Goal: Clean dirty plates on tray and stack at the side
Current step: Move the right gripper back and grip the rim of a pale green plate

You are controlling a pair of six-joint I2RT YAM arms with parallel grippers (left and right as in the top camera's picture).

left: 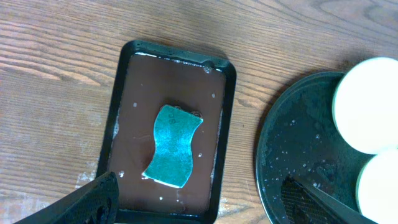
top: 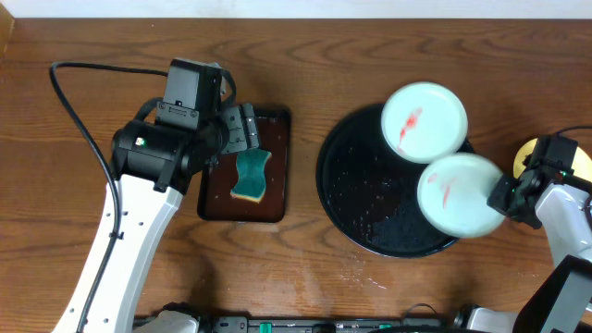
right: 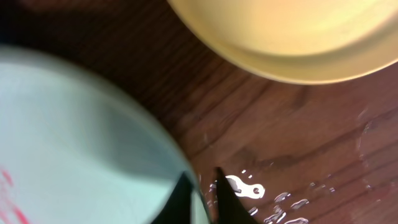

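Clenching the rim of the plate [top: 458, 194] at the tray's [top: 356, 199] right edge, your right fingers [right: 225, 198] were about to let go; left fingers [left: 93, 199] hung spread.

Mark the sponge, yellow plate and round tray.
teal sponge [left: 173, 145], left wrist view: centre of top.
yellow plate [right: 292, 28], right wrist view: mid visible face.
round black tray [top: 356, 185], overhead view: bare floor.

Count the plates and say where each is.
3. One white plate on the black tray's far edge; a second white plate over its right rim, pinched by the right hand; a yellow plate on the table, partly behind the arm.
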